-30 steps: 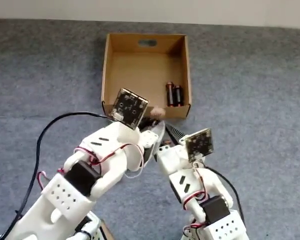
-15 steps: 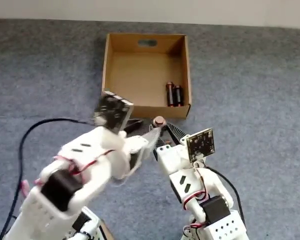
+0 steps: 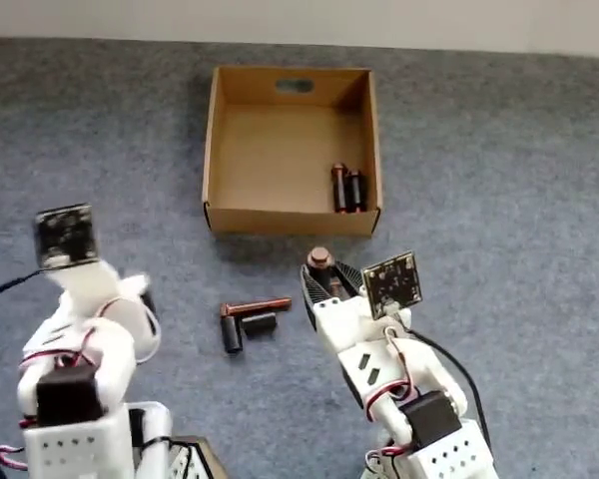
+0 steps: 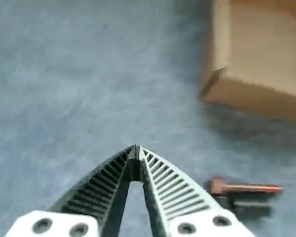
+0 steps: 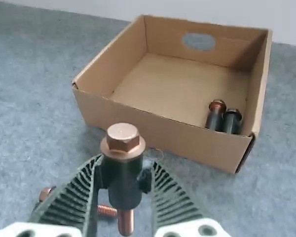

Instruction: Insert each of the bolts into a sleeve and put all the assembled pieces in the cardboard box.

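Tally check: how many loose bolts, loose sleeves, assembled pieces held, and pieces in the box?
Loose bolts: 1
Loose sleeves: 2
Assembled piece in right gripper: 1
Pieces in cardboard box: 2
Total: 6

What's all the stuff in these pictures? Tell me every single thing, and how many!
cardboard box: one, brown, open-topped, on the far side of the carpet.
finished pieces: two, black and copper, side by side in a corner of the box.
loose bolt: one, copper, lying on the carpet in front of the box.
loose sleeves: two, black, right beside that bolt.
held piece: one, copper bolt in a black sleeve, upright in the right gripper.
carpet: one, grey, under everything.
left gripper: one, white with black fingers, shut and empty, above bare carpet.
right gripper: one, same colours, just in front of the box.
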Action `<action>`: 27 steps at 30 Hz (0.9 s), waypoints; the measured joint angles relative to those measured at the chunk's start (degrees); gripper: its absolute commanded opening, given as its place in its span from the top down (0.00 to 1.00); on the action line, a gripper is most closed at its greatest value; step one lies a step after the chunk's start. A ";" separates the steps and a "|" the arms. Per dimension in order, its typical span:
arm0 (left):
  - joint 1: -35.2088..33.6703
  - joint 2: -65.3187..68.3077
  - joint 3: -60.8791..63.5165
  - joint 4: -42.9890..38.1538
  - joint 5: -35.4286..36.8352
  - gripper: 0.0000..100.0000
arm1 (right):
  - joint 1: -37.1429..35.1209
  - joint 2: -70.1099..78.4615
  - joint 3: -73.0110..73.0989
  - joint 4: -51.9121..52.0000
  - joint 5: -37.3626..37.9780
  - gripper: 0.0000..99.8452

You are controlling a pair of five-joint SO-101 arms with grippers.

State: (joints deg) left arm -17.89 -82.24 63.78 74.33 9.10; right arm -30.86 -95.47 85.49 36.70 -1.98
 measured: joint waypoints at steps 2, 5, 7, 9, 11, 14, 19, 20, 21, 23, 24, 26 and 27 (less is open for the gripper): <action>-5.98 -3.16 2.99 0.00 -0.18 0.99 | 0.00 0.00 -3.34 3.25 2.29 0.99; -9.32 -8.88 5.98 -0.18 -4.04 0.99 | 0.00 -0.09 -8.53 7.12 6.77 0.99; -9.49 -13.10 8.62 -0.79 -9.76 0.99 | 0.00 0.18 -12.13 9.49 8.88 0.99; -9.49 -17.93 12.48 -2.11 -13.54 0.99 | 0.00 0.26 -16.97 12.75 10.02 0.99; -9.32 -21.19 17.23 -3.96 -14.51 0.99 | 0.00 0.26 -22.77 15.82 10.46 0.99; -8.79 -21.01 24.35 -6.51 -15.12 0.99 | 0.00 0.18 -32.09 18.46 10.46 0.99; -8.62 -21.01 28.75 -9.14 -15.30 0.99 | 0.09 5.98 -45.19 20.13 10.46 0.99; -8.18 -21.01 29.80 -9.41 -15.30 0.99 | 0.00 8.35 -47.30 20.22 10.46 0.99; -7.38 -21.01 30.77 -9.49 -15.30 0.99 | 0.00 11.16 -49.23 20.22 10.46 0.99; -4.57 -21.01 32.35 -9.58 -15.30 0.99 | 0.00 17.76 -52.31 20.22 10.46 0.99; -2.73 -21.01 32.35 -9.58 -15.30 0.99 | 0.00 21.27 -53.36 20.22 10.46 0.99; 0.18 -21.01 32.44 -9.58 -17.05 0.99 | 0.00 29.45 -55.56 20.22 9.32 0.99; 0.79 -21.01 32.44 -9.58 -18.64 0.99 | 0.00 33.32 -56.97 20.22 7.82 0.99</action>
State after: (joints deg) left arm -17.10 -103.25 96.22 64.75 -9.54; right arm -30.86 -62.15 28.53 56.92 5.85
